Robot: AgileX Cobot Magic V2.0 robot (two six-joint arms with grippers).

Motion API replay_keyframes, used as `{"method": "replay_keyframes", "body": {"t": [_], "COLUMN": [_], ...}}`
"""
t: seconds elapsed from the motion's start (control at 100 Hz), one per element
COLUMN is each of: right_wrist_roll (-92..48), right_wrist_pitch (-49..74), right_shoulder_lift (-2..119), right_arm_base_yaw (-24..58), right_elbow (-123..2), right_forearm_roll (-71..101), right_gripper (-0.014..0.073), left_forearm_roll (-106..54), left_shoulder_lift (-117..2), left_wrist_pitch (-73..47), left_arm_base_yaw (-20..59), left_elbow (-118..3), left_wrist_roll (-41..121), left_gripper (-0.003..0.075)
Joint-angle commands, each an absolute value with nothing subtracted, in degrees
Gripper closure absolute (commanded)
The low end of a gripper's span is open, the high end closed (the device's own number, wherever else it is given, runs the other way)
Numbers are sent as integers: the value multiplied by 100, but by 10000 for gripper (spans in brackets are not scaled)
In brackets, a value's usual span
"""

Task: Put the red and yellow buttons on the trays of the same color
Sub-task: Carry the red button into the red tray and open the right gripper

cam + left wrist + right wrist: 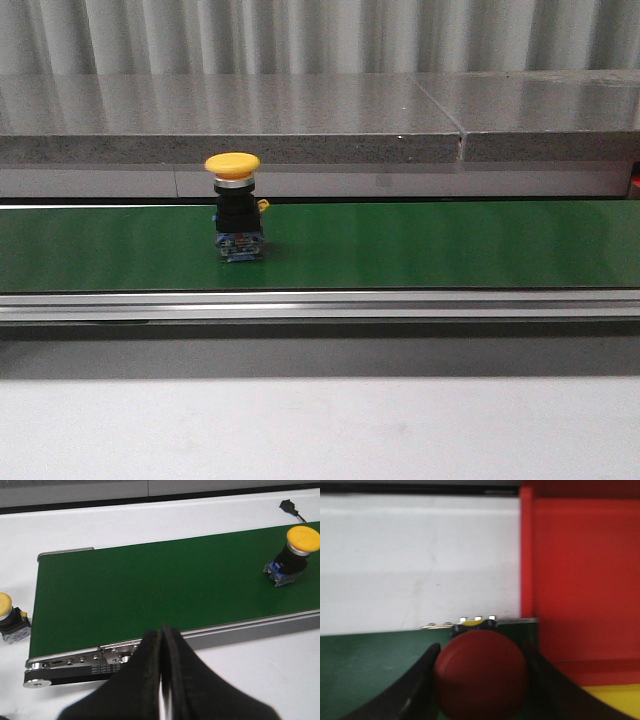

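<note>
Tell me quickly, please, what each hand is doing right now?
Left hand: closed, holding nothing.
Right hand: closed on the red button, near the red tray.

green belt (420,245) w/ yellow button (235,205)

flat green conveyor belt (420,245) showing plain dark green | mushroom-head push button (236,206) wearing yellow cap over black and blue body | round dark-red button cap (481,675) sitting between black tool fingers (417,690) | rimmed plastic tray (585,575) glowing red | smooth worktop (150,525) looking white
</note>
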State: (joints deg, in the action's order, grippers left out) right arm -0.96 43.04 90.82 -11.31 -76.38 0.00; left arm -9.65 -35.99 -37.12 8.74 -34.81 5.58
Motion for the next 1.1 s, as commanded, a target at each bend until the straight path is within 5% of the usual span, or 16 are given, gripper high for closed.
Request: {"method": "replay_keyframes", "body": {"t": [0.0, 0.27, 0.85, 1.09], "right_wrist_roll": [-94, -94, -89, -89], "right_wrist_pitch": [3838, 3195, 1621, 1660], "right_shoulder_lift": [8851, 9342, 10689, 10875], "right_arm_base_yaw": [-1502, -2142, -2150, -2150], "right_elbow": [-7826, -7826, -7826, -7826], "right_forearm_roll": [-49, -49, -38, 0], "right_gripper": [505, 505, 496, 352], "left_forearm_roll": [-1059, -1059, -1059, -1059], "left_shoulder_lift": [-3583, -3583, -3583, -3583], "left_wrist_pitch": [-3335, -3335, -3335, -3335], "left_arm_base_yaw": [923, 923, 923, 923], "left_elbow": [-3619, -3619, -3619, -3619], "left_wrist_roll": [548, 548, 548, 548], "left_gripper": [740, 740, 740, 740]}}
